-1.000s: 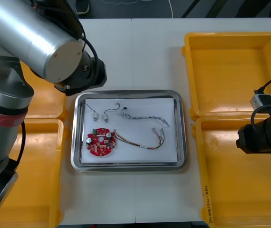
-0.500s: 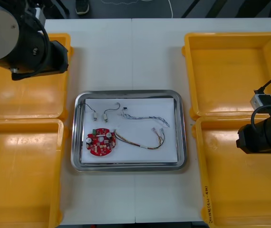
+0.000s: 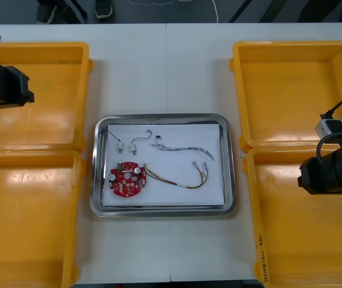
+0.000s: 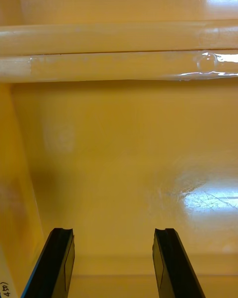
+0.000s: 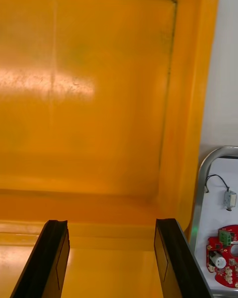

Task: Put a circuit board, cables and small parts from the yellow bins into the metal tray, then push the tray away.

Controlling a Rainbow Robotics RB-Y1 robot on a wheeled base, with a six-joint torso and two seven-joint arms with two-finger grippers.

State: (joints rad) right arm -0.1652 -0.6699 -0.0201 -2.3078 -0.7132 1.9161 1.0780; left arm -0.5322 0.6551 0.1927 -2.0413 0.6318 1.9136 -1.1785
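Seemingly the loading is done and the push is the step in hand. Nearest the robot, the two near yellow bins (image 3: 27, 222) look bare, their glossy plastic floors catching the light. The right gripper (image 4: 113, 233) hangs over the near right one, its fingers spread apart with nothing between them.

Between the bins sits the metal tray (image 3: 162, 118), polished, round-cornered and low-rimmed, white inside. In it lie the round red circuit board (image 3: 126, 178), studded with small components, and beside it the thin, limp red and yellow cable (image 3: 177, 180). Farther in are the twisted blue and white cable (image 3: 183, 147) and two small metal parts (image 3: 120, 144) with fine leads.

Farther still, the left gripper (image 5: 111, 223) hovers over the far left bin (image 3: 45, 102), fingers also wide and empty, the tray's corner just past the bin wall.

The next move likely calls for a gripper to meet the tray's near rim and slide it across the smooth table (image 3: 165, 66), squarely enough that it does not skew.
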